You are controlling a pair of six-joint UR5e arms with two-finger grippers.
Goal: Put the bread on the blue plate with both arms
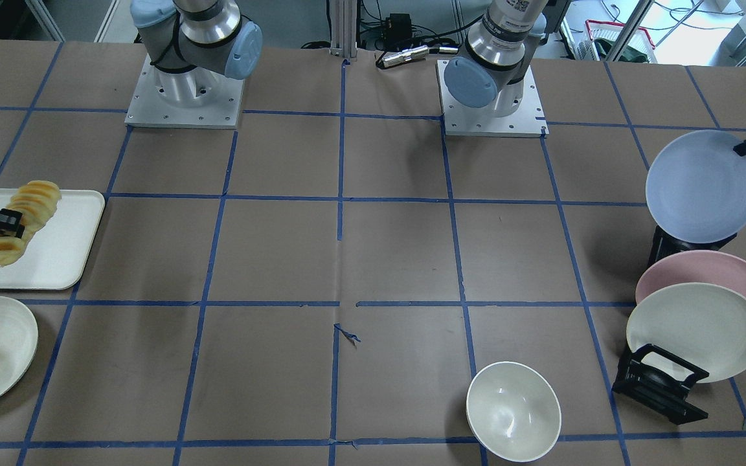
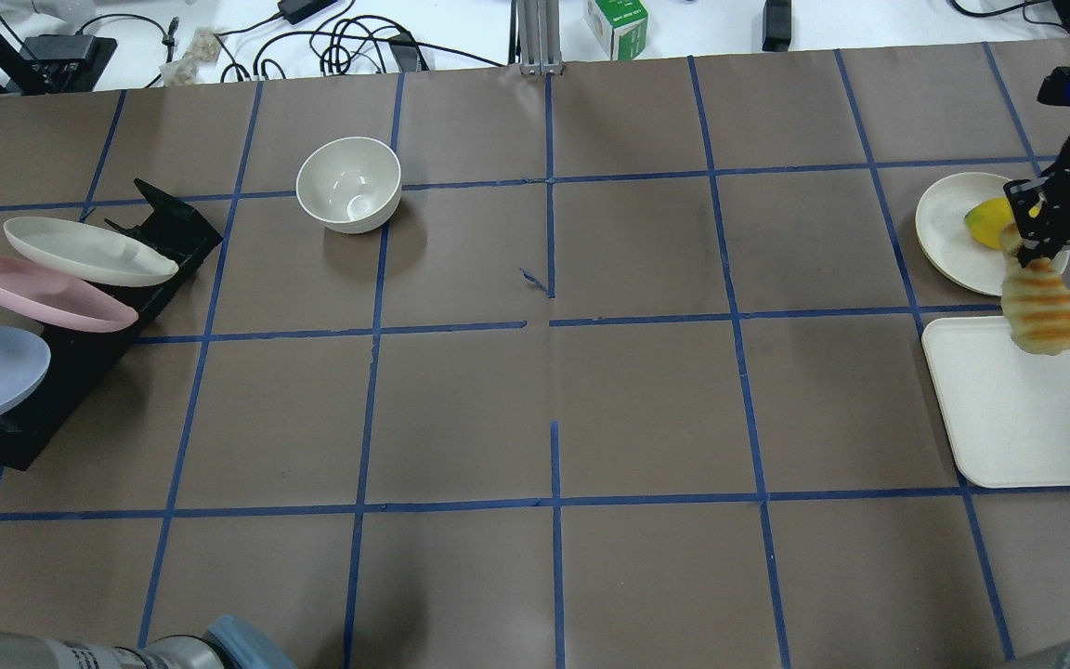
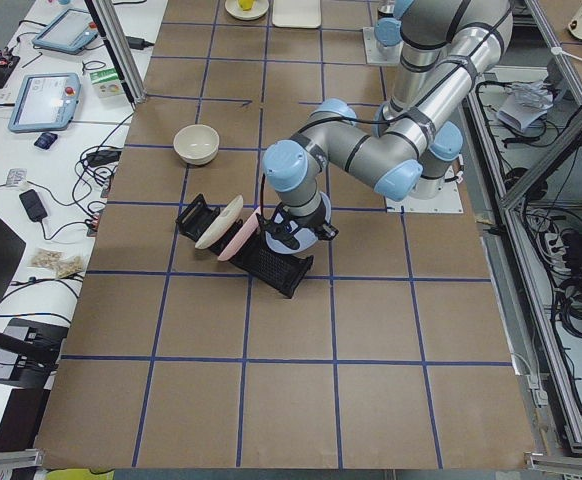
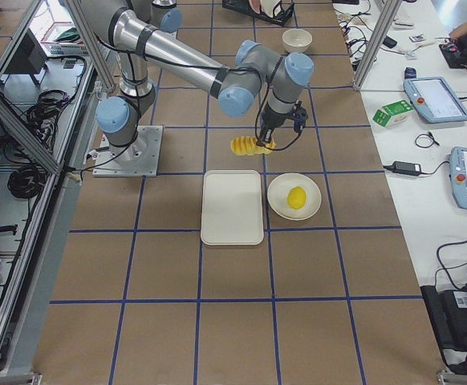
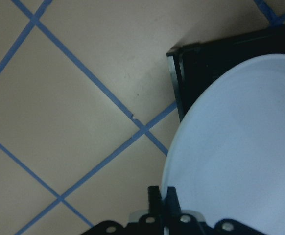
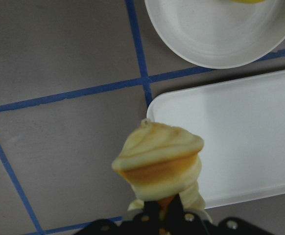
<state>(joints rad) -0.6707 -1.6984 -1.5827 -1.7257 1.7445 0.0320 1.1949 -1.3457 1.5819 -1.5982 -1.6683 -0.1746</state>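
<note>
bread (image 1: 39, 197) at left edge of front view, raised above white tray (image 1: 56, 259), clamped in right gripper (image 1: 17, 226). at right edge, blue plate (image 1: 703, 188) tilted by black rack (image 1: 671, 249), rim pinched by left gripper (image 1: 745, 150).

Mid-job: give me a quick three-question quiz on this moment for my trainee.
1. True or false: the bread lies flat on the tray.
2. The blue plate is gripped by: A the left jaws, B the right jaws, C nothing.
3. Fill in: the white plate beside the tray holds a yellow ____.
Key: 1 false, it hangs from the right jaws; 2 A; 3 fruit.
</note>
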